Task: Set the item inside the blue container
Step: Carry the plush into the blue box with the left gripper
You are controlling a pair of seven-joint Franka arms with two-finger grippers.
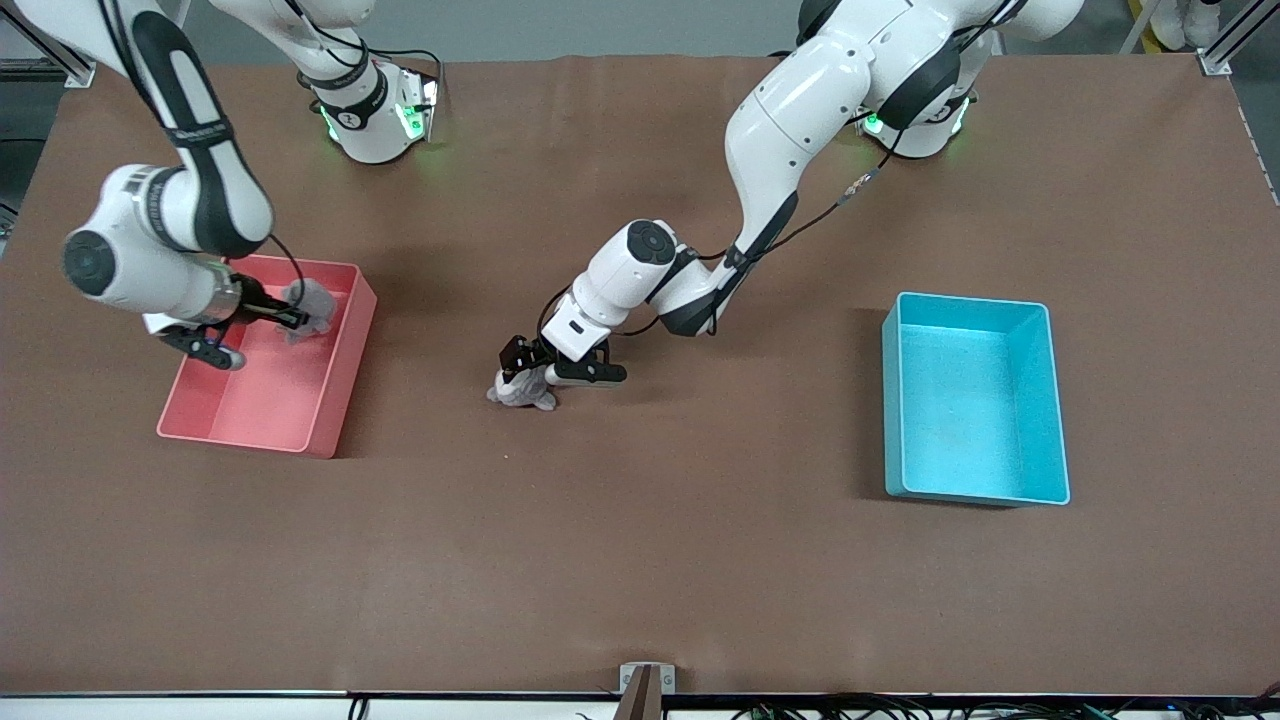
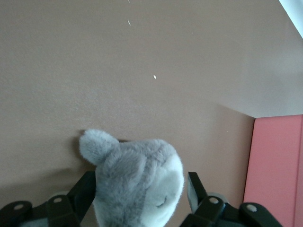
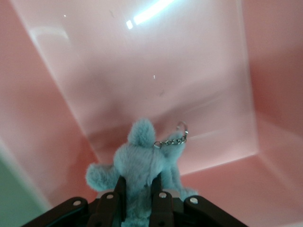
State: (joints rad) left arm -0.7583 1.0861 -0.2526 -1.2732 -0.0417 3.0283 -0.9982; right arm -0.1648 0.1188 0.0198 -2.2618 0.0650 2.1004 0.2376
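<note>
The blue container point(image 1: 965, 420), an open-top cyan bin, stands toward the left arm's end of the table with nothing in it. A grey plush toy point(image 1: 522, 390) lies on the brown table near the middle. My left gripper point(image 1: 524, 374) is down around it, open, with a finger on each side of the grey plush toy point(image 2: 137, 175) and a small gap at one finger point(image 2: 195, 189). My right gripper point(image 1: 298, 318) is shut on a second grey plush point(image 3: 142, 156) with a keychain, held over the pink bin point(image 1: 270, 400).
The pink bin point(image 3: 142, 71) stands toward the right arm's end of the table, and its wall point(image 2: 277, 165) shows in the left wrist view. Bare brown table lies between the plush toy and the blue container.
</note>
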